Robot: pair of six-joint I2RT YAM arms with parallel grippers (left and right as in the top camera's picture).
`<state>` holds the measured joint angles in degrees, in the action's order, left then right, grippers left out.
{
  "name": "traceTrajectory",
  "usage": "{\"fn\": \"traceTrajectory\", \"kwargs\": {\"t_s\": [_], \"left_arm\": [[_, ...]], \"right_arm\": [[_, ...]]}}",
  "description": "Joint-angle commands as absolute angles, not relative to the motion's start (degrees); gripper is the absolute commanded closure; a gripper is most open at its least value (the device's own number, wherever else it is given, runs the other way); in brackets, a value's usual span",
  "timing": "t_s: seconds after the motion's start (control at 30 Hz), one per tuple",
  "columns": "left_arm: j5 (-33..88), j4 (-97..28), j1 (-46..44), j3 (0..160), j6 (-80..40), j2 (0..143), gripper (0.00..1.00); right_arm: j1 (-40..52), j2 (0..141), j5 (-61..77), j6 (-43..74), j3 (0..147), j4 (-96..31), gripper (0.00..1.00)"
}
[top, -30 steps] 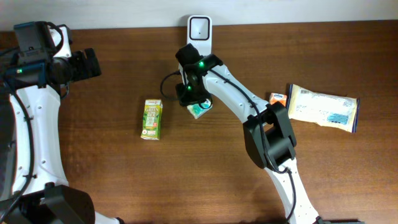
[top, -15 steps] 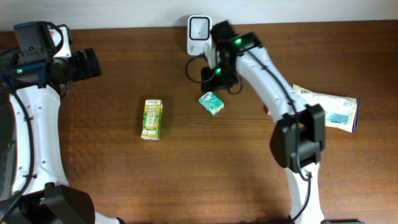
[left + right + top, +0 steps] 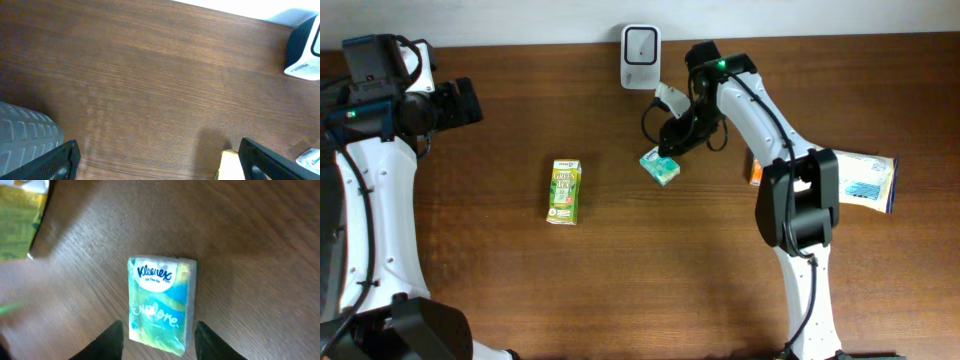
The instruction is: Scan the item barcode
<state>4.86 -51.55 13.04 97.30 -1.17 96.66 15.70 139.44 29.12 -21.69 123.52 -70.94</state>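
Observation:
A Kleenex tissue pack lies flat on the wooden table, just below and to the right of the white barcode scanner standing at the back edge. My right gripper hovers over the near end of the pack, open, its dark fingertips standing apart from the pack on both sides. A green juice carton lies further left. My left gripper is wide open and holds nothing, up at the far left.
A white snack bag lies at the right, with a small orange pack beside it, partly behind my right arm. The right arm's cable loops near the scanner.
The right gripper has let go of the tissue pack, which now lies a little further right. The arm swung right, then came back over the pack, jaws widening. The left arm stayed still.

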Motion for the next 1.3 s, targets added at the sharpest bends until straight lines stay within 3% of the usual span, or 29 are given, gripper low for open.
{"fn": "traceTrajectory", "kwargs": {"t_s": [0.0,0.23,0.27,0.33,0.6,0.67,0.77,0.83,1.13,1.27], "left_arm": [[4.67,-51.53,13.34,98.19,-1.54,96.62,0.01],[4.67,-51.53,13.34,98.19,-1.54,96.62,0.01],[4.67,-51.53,13.41,98.19,-1.54,96.62,0.01],[4.67,-51.53,13.41,98.19,-1.54,96.62,0.01],[4.67,-51.55,13.39,98.19,-1.54,96.62,0.01],[4.67,-51.53,13.41,98.19,-1.54,96.62,0.01],[4.67,-51.55,13.39,98.19,-1.54,96.62,0.01],[4.67,-51.55,13.34,98.19,-1.54,96.62,0.01],[4.67,-51.53,13.34,98.19,-1.54,96.62,0.01],[4.67,-51.53,13.54,98.19,-1.54,96.62,0.01]], "right_arm": [[15.29,143.11,33.47,-25.12,123.02,-71.48,0.52],[13.34,144.59,35.73,-26.15,123.00,-74.41,0.53],[12.99,144.59,38.63,-26.13,123.00,-76.31,0.60],[13.04,144.62,38.81,-26.13,123.00,-76.31,0.63],[13.10,144.73,39.29,-26.11,118.26,-72.95,0.64],[13.08,144.73,39.27,-26.11,116.42,-72.62,0.71],[13.08,144.73,39.31,-24.10,115.72,-72.55,0.93],[13.04,144.70,39.59,-20.51,115.72,-72.49,0.96],[12.93,141.93,69.56,-26.59,129.86,-92.38,0.96],[11.90,141.69,79.55,-26.55,136.77,-93.93,0.96]]}}
